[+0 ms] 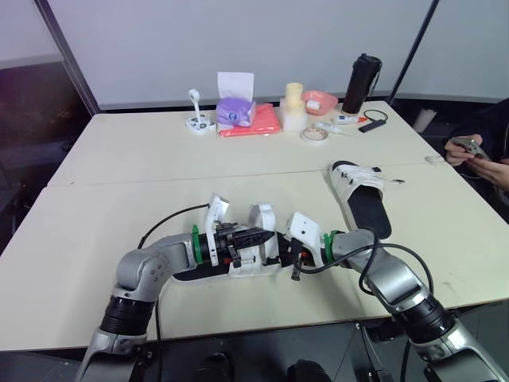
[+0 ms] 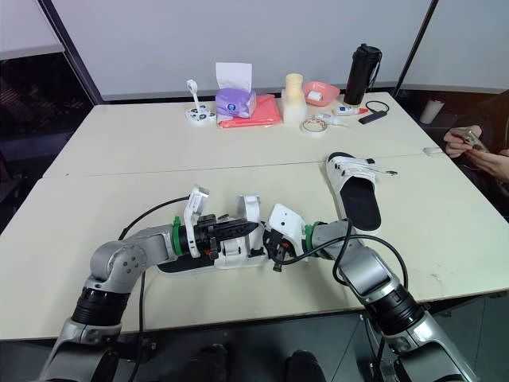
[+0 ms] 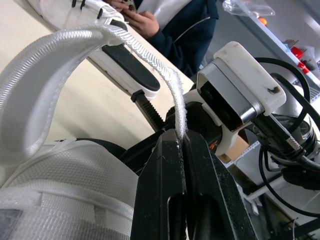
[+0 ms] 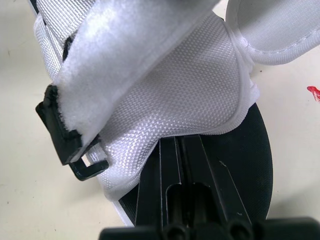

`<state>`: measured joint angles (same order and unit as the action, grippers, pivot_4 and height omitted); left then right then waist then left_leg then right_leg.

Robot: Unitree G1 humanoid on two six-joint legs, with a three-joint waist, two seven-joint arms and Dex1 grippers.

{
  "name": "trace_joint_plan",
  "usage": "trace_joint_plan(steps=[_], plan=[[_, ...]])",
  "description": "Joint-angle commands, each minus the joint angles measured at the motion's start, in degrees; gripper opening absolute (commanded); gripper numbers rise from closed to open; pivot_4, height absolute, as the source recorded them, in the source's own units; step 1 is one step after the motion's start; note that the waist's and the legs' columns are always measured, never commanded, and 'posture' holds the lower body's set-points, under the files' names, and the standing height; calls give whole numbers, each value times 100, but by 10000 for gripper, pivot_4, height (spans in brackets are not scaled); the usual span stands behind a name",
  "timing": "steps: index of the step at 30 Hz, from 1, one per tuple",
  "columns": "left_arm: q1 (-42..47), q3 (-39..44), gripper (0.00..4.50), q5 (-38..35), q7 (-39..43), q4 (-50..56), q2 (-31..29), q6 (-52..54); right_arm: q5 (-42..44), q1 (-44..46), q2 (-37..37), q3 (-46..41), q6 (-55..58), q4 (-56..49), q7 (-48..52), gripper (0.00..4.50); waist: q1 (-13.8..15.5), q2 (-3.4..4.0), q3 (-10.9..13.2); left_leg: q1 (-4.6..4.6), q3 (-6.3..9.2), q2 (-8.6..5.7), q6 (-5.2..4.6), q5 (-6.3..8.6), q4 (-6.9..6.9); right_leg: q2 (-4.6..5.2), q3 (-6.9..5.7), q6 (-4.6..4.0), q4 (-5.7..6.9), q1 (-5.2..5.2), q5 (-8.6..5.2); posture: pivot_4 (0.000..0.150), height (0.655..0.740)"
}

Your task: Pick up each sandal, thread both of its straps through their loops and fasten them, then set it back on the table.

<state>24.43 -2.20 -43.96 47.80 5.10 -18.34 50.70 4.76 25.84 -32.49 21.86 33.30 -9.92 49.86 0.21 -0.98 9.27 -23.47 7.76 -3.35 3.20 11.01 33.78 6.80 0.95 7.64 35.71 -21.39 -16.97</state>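
Your left pincer (image 3: 178, 146) is pinching the free end of a white woven strap (image 3: 60, 60) tightly between its fingertips. The strap is arching up in a loop from the black-soled sandal with white mesh upper (image 2: 227, 253), which is lying at the front middle of the pale desk (image 1: 159, 175), between your two arms. Your right pincer (image 4: 178, 145) is coming at the same sandal from the other side, its two fingers pressing close together over the black sole, tips meeting the edge of the white mesh. You cannot tell whether they are nipping that fabric. Just beside them a black plastic loop (image 4: 62, 137) is sitting at the edge of the mesh, with the same fuzzy-faced white strap (image 4: 125, 55) lying against it. A matching second sandal (image 1: 362, 199) is resting flat on the desk further back on your right, well apart from both pincers. Along the far edge, a tall black bottle (image 1: 362, 82), a purple tissue box (image 1: 236, 111) and a red cloth (image 1: 258, 121) are standing near each other, and a person's hand (image 1: 461, 150) is holding a phone at the right edge
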Motion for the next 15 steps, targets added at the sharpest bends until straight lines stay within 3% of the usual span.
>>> trace_joint_plan(steps=[1,15], plan=[[-95,-81,198,76,74,134,-20,-134,-251,-191,-68,244,199,341,-37,0,1,0,0,0,0,0,0,0,0,0,0,0,0,0,0,1500,7400],[-111,203,198,-287,-282,227,257,80,-265,-222,-88,245,205,330,-47,0,0,0,0,0,3,4,1,1,-1,0,-1,-3,-14,1,3,1500,7400]])
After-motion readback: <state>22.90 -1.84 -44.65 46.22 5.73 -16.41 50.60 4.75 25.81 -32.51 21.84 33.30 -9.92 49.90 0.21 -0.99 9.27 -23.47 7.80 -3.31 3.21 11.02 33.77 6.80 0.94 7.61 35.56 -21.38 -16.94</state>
